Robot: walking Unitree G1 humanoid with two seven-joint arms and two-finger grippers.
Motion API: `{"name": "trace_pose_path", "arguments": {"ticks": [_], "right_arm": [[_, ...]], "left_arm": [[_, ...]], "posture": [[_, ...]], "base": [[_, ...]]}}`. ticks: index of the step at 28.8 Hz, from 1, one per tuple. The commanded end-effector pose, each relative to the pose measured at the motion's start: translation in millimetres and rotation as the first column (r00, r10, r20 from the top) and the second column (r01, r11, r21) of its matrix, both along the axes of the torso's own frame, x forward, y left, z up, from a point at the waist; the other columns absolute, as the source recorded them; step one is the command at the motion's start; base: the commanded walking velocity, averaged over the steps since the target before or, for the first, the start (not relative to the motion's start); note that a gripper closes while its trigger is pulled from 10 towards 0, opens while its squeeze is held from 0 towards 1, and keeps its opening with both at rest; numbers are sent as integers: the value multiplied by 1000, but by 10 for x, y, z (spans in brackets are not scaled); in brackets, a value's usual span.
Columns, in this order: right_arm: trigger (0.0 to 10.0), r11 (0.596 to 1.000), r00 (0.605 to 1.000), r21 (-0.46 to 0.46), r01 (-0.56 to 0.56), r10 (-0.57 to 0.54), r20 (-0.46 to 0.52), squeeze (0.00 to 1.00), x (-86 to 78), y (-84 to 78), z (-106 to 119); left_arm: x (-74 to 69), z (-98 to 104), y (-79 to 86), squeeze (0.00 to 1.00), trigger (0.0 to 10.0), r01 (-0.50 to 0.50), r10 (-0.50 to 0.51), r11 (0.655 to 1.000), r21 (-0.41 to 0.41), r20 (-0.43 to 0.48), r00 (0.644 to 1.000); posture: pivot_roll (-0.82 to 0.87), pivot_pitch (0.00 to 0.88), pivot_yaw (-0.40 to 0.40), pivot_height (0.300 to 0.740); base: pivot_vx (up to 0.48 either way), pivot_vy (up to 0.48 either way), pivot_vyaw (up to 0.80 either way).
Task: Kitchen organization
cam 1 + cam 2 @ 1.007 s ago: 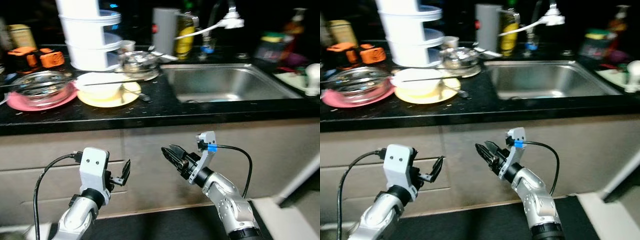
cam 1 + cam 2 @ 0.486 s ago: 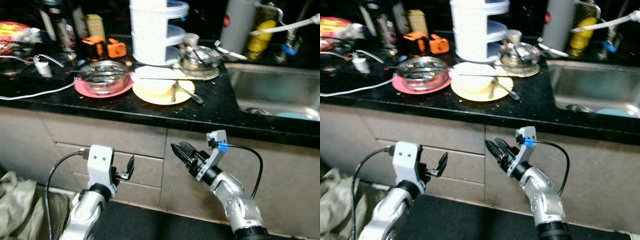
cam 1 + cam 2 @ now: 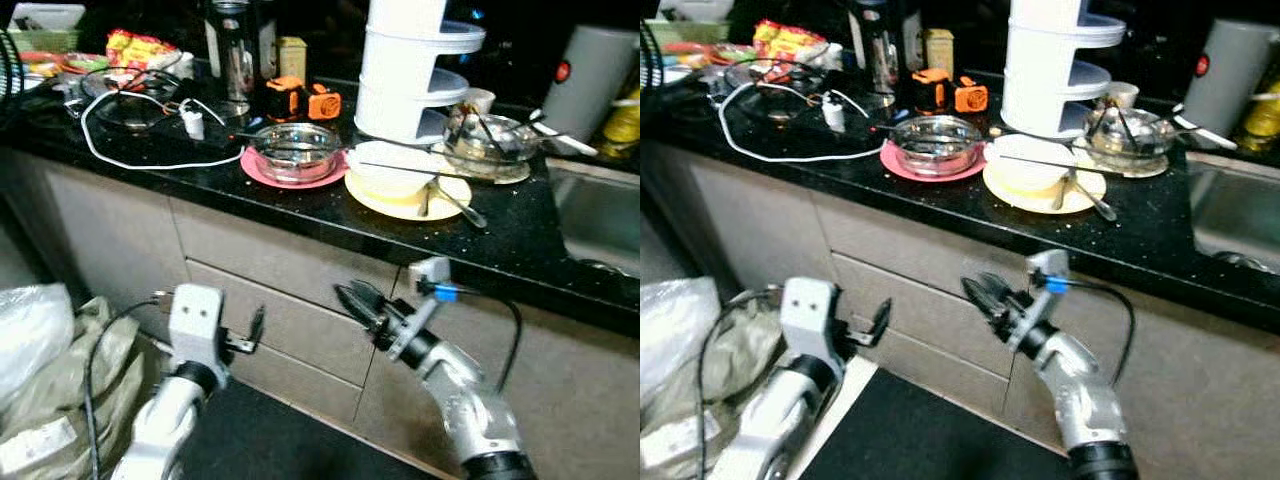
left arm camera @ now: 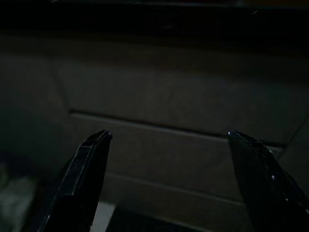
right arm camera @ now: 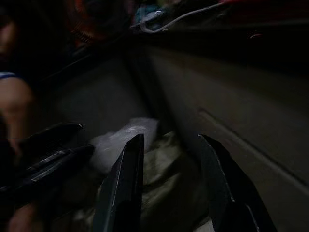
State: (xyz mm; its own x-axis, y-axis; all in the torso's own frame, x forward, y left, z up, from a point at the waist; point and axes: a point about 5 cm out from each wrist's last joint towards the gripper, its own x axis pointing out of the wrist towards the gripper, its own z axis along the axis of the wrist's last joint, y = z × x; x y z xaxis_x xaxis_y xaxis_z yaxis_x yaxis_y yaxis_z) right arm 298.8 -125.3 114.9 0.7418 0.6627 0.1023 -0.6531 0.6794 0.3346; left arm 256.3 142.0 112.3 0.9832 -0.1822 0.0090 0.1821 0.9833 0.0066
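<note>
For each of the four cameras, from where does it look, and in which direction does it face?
Left eye view: on the head, facing forward and down at the black counter; both silver arms show, with left claw and right claw.
Right eye view: beside it, same scene; both share the pink plate.
Left wrist view: along its open fingers at a dim drawer front.
Right wrist view: along its parted fingers, toward a pale bag; the head views share that bag.
</note>
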Motion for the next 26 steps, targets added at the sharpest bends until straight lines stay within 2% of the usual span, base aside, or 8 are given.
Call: {"name": "trace_pose_path", "arguments": {"ticks": [1,7,9,13,18,23,24,26], "right_arm": [[10000,1000,1000,7,2,-2,-3,0,-16,-24,-3],[10000,998,999,52,36,-34,-33,0,17,-67,12],[10000,991,1000,132,25,-23,-12,0,8,-67,112],[10000,951,999,309,6,-20,42,0,28,-27,385],[10000,907,984,418,-40,-37,174,0,126,7,923],[10000,908,977,419,-32,-59,204,0,172,-9,1054],[10000,915,967,404,-16,-89,238,0,231,-40,1212],[10000,934,958,357,10,-111,264,0,271,-57,1297]], "left_arm": [[12,-20,-37,0,10000,15,-15,1000,11,-6,1000],[23,-16,-56,0,10000,36,-36,999,-6,-5,999],[28,-3,-61,0,10000,45,-45,999,-9,4,999],[30,99,-76,0,10000,80,-79,997,-21,59,995],[97,533,-64,0,10000,104,-91,993,-54,212,973],[114,639,-14,0,10000,95,-80,994,-50,245,966],[126,705,60,0,10000,83,-70,996,-38,264,962],[125,715,102,0,10000,72,-62,997,-26,269,961]], "posture": [[38,0,-43,740],[29,0,-35,740],[30,0,-33,740],[21,0,-35,740],[24,0,-35,740],[30,0,-36,740],[37,0,-38,740],[37,0,-37,740]], "base": [[0,0,769],[0,0,370],[0,0,0],[0,0,0],[280,0,0],[392,0,0],[401,0,0],[411,0,0]]}}
